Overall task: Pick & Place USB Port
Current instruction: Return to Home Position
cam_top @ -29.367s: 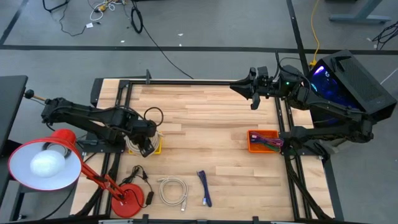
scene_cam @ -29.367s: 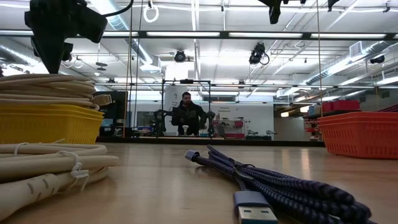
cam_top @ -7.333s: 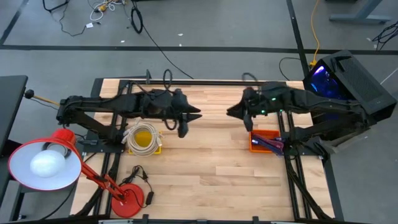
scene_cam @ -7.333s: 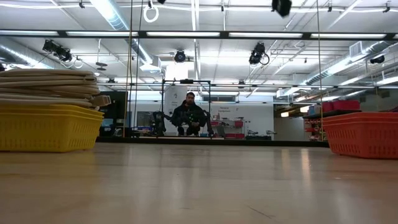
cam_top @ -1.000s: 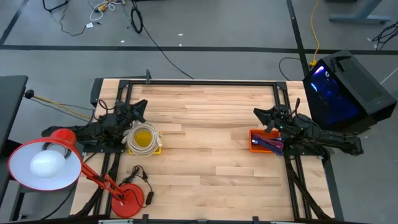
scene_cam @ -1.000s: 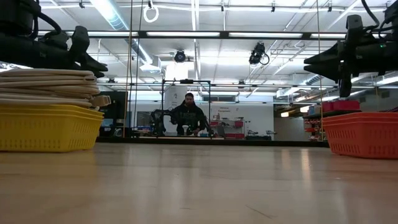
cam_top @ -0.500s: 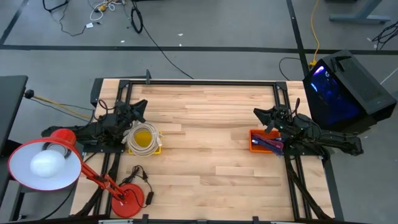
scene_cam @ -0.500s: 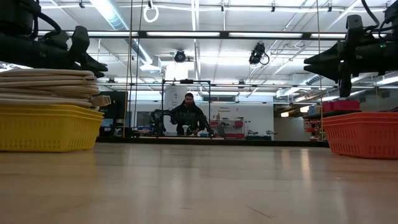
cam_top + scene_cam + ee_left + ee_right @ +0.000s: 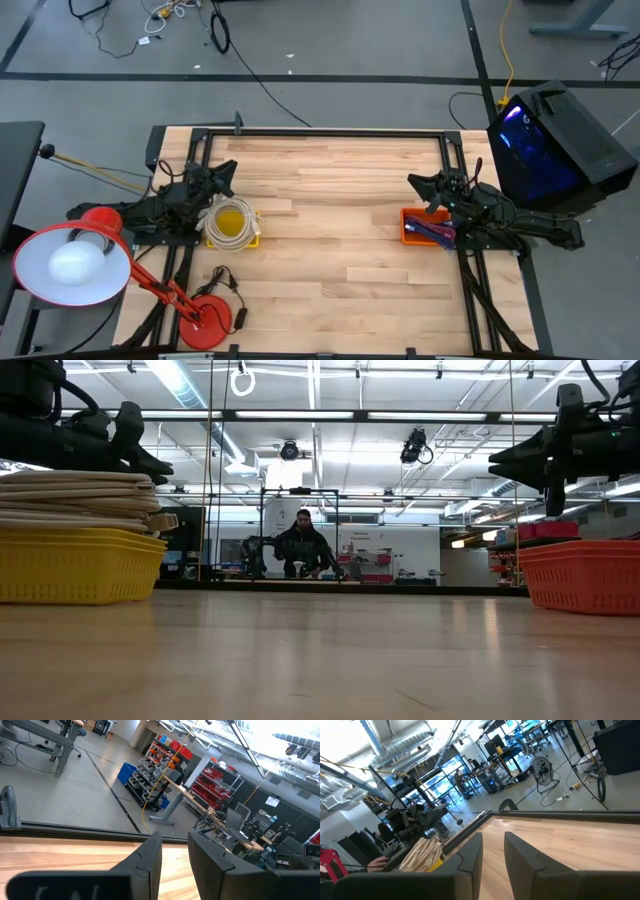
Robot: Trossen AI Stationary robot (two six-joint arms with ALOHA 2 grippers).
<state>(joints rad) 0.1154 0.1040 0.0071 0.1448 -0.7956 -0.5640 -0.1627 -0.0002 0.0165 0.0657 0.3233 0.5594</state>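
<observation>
Wooden table [image 9: 330, 230], slatted, bare between two bins. Yellow plastic bin [image 9: 251, 239], left side: holds light brown coiled cables [image 9: 229, 222], heaped above its rim in the low view. Orange plastic bin [image 9: 402, 227], right side: holds dark blue and purple cables. Left gripper [image 9: 223, 169]: folded back just beside the yellow bin, fingers pressed nearly together, empty. Right gripper [image 9: 414, 181]: folded back just beside the orange bin, fingers likewise close, empty. Risk, judged: the overfilled coil could slide out if the left arm jolts near it. Change: nothing has shifted since a second ago; seven seconds ago both arms reached over the table's middle.
</observation>
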